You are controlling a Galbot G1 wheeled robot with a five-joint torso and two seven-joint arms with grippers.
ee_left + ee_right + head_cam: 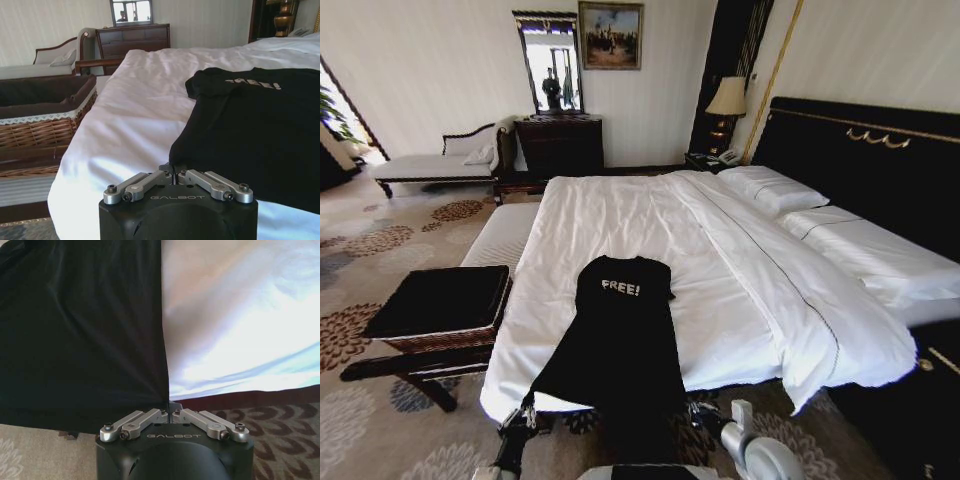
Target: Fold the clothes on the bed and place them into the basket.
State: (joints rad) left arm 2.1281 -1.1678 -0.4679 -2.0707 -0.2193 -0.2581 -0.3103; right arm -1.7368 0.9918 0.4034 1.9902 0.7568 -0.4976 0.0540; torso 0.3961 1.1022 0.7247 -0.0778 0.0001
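Black T-shirt (620, 340), white "FREE!" lettering; white bed (650, 240); brown wicker basket (445, 335), black top.

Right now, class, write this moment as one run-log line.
left gripper: shut on T-shirt hem | right gripper: shut on hem | T-shirt: on bed, hem overhanging edge | basket: left of bed

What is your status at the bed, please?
Left pincer shut on T-shirt hem; right pincer shut on it too. T-shirt flat on bed, lettering up. Basket left of bed, nothing in the way.
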